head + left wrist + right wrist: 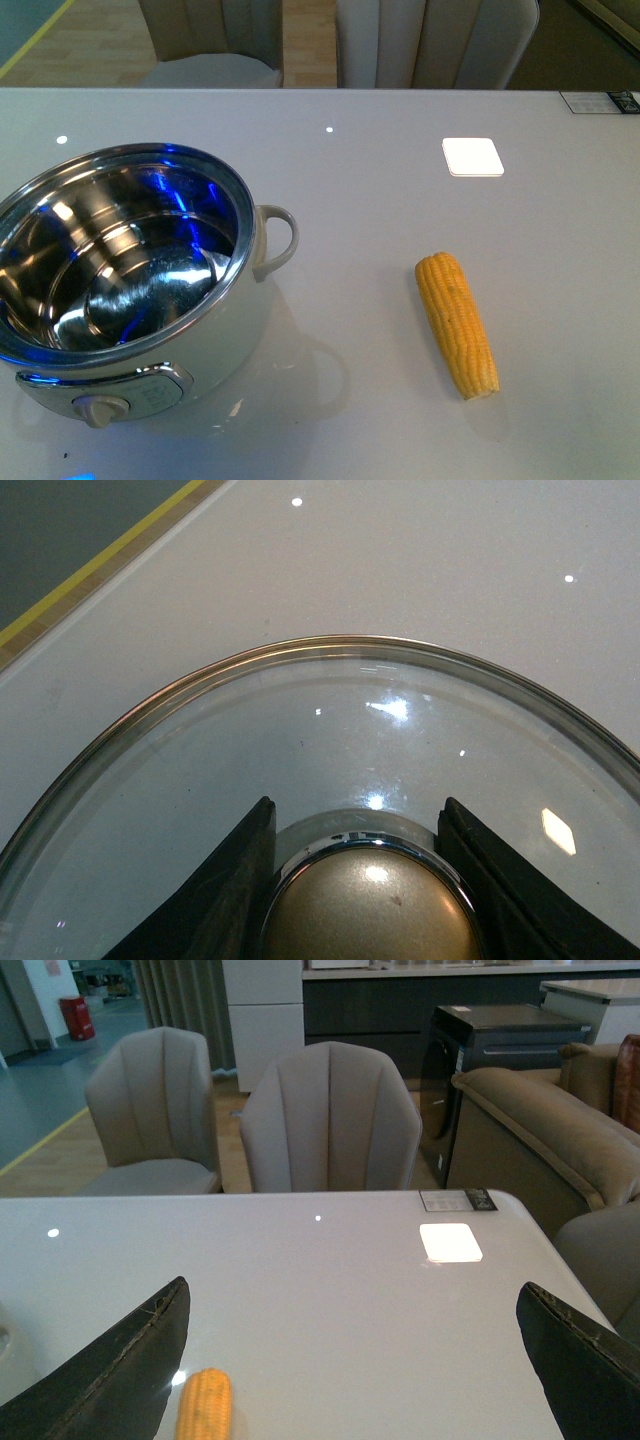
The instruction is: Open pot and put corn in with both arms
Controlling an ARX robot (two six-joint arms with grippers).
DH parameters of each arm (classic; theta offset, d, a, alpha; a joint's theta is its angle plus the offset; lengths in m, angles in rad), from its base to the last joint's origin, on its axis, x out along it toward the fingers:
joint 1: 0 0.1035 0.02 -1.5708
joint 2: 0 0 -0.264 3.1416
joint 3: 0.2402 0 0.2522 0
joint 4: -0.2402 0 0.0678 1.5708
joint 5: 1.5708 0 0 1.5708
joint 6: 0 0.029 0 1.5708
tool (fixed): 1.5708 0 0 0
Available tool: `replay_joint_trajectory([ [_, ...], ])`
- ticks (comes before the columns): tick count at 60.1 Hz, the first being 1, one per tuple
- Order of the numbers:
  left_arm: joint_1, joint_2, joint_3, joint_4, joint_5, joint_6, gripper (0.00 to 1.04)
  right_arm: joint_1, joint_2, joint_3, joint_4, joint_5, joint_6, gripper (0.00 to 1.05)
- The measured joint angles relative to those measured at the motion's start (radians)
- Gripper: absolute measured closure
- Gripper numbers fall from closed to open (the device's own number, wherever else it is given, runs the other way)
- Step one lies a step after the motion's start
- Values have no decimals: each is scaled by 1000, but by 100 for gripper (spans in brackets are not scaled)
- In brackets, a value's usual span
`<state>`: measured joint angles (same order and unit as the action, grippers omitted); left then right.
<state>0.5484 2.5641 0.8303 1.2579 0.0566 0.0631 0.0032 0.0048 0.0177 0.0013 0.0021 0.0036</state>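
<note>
Lying on the pale bench [360,190] at 3 o'clock from the pot [238,335] and well apart from it, the corn [457,323] runs its long axis from 11 to 5 o'clock. It should be light and stiff, but round and ridged — apt to roll — so a hold across its thick middle looks safest. The right jaws hang near it, spread wide and holding nothing. The pot stands open, its steel bowl empty, with the loop handle [280,240] at 3 o'clock and the control knob [103,408] at 6. The left jaws pinch the brass-coloured knob [370,910] of the glass lid [330,730], which looks smooth and breakable. No brand is readable anywhere. A printed card [600,101] at the bench's 2 o'clock corner is too small to read.
</note>
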Motion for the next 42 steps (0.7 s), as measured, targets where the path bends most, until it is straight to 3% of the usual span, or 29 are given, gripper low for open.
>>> replay_joint_trajectory([
  [20,2,-62,-57,14,-2,0,6,0,0,0,0,0,0,9],
  [35,14,-370,-215,-34,21,-56,7,0,0,0,0,0,0,9],
  [42,21,-605,-313,-129,48,-101,7,0,0,0,0,0,0,9],
])
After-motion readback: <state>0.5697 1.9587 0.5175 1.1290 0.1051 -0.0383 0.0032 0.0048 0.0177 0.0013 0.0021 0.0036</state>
